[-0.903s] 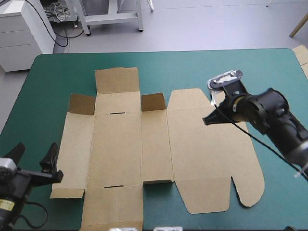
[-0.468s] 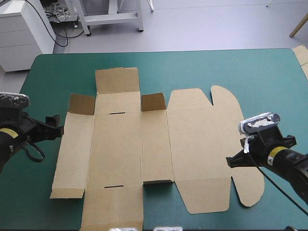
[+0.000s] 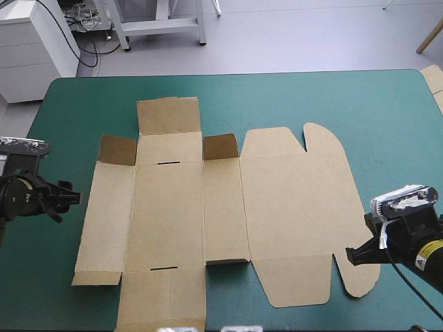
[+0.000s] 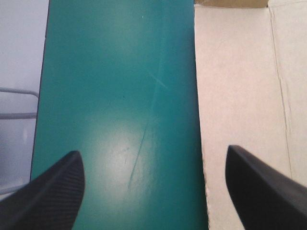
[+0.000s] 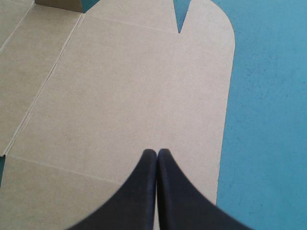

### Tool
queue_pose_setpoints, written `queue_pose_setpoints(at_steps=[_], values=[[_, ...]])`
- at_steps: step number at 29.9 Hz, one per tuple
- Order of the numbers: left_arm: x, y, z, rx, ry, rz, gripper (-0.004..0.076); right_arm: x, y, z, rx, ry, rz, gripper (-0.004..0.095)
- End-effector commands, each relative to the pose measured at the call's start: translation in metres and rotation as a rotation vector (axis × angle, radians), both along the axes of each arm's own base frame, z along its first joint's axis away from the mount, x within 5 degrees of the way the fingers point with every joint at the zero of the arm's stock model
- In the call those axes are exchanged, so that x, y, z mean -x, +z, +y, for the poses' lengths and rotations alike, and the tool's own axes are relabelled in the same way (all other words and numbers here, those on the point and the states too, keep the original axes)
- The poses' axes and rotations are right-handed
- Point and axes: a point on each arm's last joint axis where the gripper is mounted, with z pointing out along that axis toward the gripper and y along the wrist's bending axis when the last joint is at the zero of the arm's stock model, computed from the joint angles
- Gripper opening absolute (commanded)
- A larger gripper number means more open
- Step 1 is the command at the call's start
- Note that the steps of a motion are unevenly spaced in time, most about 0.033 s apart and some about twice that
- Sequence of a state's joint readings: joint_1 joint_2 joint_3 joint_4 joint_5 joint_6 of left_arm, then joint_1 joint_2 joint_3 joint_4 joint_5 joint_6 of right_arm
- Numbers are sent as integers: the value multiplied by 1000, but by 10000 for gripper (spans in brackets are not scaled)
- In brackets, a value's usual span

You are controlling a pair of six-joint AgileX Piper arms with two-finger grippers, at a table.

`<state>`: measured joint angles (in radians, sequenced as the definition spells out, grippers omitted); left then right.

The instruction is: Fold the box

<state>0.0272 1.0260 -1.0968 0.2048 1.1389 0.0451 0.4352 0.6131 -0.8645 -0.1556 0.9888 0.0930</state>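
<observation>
The brown box (image 3: 208,207) lies as a flat cut sheet in the middle of the teal-green table, with two small flaps (image 3: 220,146) raised along its far side. My left gripper (image 3: 68,198) hovers just off the sheet's left edge. It is open, with bare cover between its fingers (image 4: 153,191) and the box's left panel (image 4: 240,96) beside one finger. My right gripper (image 3: 357,255) is at the near right corner of the rounded lid panel (image 3: 304,200). It is shut (image 5: 157,154), its tip over the lid panel (image 5: 129,86) near that panel's right edge.
A pale edge of more board (image 3: 433,77) shows at the table's far right edge. Bare teal-green cover (image 3: 387,131) lies to the right of the box and along the far side. The table's left edge (image 4: 42,96) is close beside my left gripper.
My right gripper came from over the lid's far right corner toward the lid's near right corner. My left gripper moved from the front left corner to beside the box, then backed slightly left.
</observation>
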Motion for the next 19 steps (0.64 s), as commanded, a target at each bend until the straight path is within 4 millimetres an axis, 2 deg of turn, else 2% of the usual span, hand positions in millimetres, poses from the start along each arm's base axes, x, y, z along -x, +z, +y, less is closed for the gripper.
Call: queue_pose_setpoints(at_steps=[1,3,6,13,19], values=[[-4,6,2,-10,21,5,573,-1,11,0,-5,10,-68,-21],[-10,-1,5,16,39,51,573,-1,11,0,-5,12,-68,-21],[-19,-12,11,151,36,101,573,-1,10,0,2,19,-70,-21],[-25,-34,48,513,115,125,571,0,10,1,-12,25,-58,-21],[-13,-82,52,550,174,261,571,-1,11,2,-14,29,-67,-21]])
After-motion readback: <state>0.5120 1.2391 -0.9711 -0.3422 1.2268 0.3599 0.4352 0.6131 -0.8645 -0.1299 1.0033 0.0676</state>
